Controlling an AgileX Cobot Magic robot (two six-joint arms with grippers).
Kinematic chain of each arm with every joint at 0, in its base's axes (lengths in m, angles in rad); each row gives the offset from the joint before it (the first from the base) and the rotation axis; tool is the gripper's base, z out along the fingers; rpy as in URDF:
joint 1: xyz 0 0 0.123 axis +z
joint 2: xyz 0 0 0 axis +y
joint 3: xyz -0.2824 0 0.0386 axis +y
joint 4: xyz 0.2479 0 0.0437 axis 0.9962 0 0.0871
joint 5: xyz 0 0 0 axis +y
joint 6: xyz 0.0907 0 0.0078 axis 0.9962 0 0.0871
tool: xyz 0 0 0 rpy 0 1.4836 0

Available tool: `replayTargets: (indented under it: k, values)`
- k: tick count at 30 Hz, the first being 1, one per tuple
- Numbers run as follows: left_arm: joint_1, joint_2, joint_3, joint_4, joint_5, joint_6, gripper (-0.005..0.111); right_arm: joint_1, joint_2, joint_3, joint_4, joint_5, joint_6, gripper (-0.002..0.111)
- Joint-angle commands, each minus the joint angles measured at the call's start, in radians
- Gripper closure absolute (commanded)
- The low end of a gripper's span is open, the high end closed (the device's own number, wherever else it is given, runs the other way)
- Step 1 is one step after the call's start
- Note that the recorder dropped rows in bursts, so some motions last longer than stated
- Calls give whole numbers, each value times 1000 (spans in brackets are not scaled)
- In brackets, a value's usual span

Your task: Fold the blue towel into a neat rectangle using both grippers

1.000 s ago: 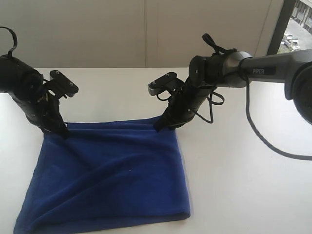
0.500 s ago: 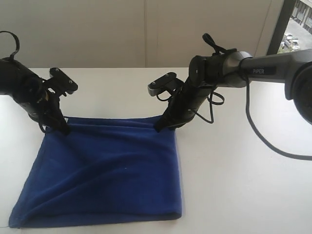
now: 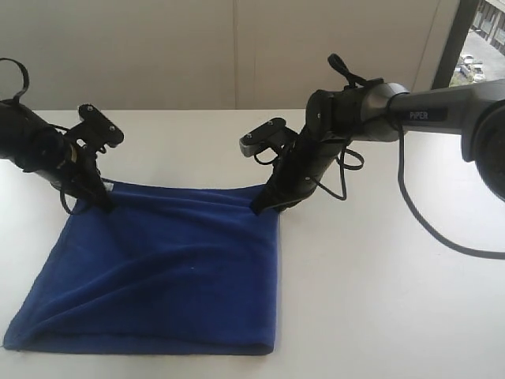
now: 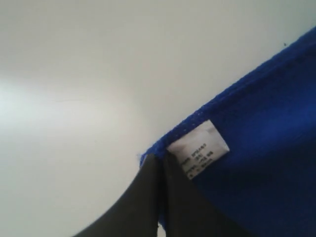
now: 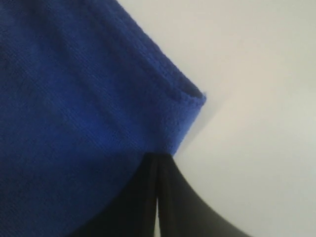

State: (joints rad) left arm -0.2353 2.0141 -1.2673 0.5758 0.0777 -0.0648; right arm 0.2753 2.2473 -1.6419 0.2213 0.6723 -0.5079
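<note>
Left wrist view is showing the left gripper [image 4: 159, 160] with its two black fingers nearly closed, a small gap between them, pinching a corner of the blue towel [image 4: 266, 148]. A small white tag [image 4: 198, 148], its print too fine to read, is sitting on the cloth just beside the fingertips, at the stitched edge. Past that edge the white table [image 4: 74, 74] is showing.

In the right wrist view the right gripper [image 5: 157, 159] is likewise clamping, its fingers meeting on another corner of the towel. That corner is appearing as a doubled layer with a thick hem. The cloth is spreading away from the fingertips on one side while the table is filling the other.

In the exterior view both arms are angling down to the towel's far edge, the left gripper at its far-left corner and the right gripper at its far-right corner. The edge is stretching fairly straight between them. The rest of the towel is lying on the table, widening toward the camera, with soft creases fanning out from the left gripper across the plush. Its near edge is looking rounded, like a fold, and its near-left corner is reaching almost to the picture's border. A black cable [image 3: 410, 205] is looping from the right arm across the table, well apart from the cloth.
</note>
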Motion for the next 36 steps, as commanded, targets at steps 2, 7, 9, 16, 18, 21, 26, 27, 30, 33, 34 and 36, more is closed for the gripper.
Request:
replayTargets:
  k: [2, 7, 9, 16, 18, 21, 26, 27, 30, 33, 34, 36]
  values:
    - [5, 36, -2, 23, -10, -6, 107, -5, 1, -2, -14, 22, -12, 108]
    - [5, 49, -2, 23, -10, -8, 107, -5, 1, -2, -14, 23, -12, 108]
    - [5, 49, -2, 24, -10, -8, 107, -5, 1, -2, -14, 23, -14, 108]
    - [5, 49, -2, 43, 4, -8, 71, -5, 1, -2, -14, 23, -16, 108]
    - [5, 49, -2, 43, 4, -8, 61, -5, 1, -2, -14, 28, -16, 108]
    - [5, 37, -4, 43, 7, -8, 59, -5, 3, -2, -14, 33, -16, 108]
    - [5, 6, -51, 45, 99, -10, 59, -5, 3, -2, -14, 37, -16, 108]
    - [5, -1, -63, 45, 122, -10, 59, -5, 3, -2, -14, 37, -16, 108]
    - [5, -29, -95, 50, 185, -10, 59, -5, 3, -2, -14, 37, -16, 108]
    - [5, -70, -113, 50, 241, -10, 59, -5, 3, -2, -14, 31, -20, 108]
    - [5, -94, -113, 50, 262, -13, 59, -5, 3, -2, -20, 31, -20, 108]
    - [5, -114, -113, 50, 274, -13, 59, -5, -1, -2, -22, 33, -20, 108]
